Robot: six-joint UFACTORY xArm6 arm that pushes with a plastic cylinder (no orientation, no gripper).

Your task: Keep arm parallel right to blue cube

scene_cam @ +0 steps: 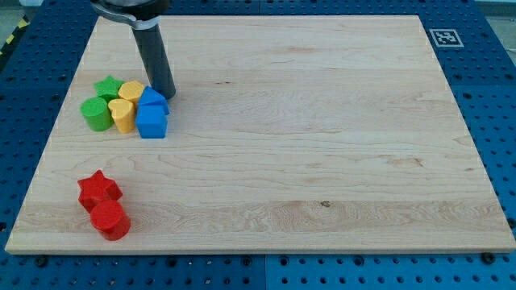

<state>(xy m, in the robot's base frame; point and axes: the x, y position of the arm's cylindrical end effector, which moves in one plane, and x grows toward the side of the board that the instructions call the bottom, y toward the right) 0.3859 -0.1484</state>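
The blue cube (151, 122) sits on the wooden board (322, 121) at the view's left, at the right end of a tight cluster. A second blue block (152, 100) lies just above it. My tip (167, 93) is the lower end of a dark rod coming down from the view's top. It stands at the upper right of the second blue block, touching or nearly touching it, and above and slightly right of the blue cube.
The cluster also holds a green star (108, 85), a green cylinder (96, 113), a yellow hexagonal block (131, 89) and a yellow heart-like block (122, 115). A red star (98, 190) and a red cylinder (110, 219) sit at the lower left.
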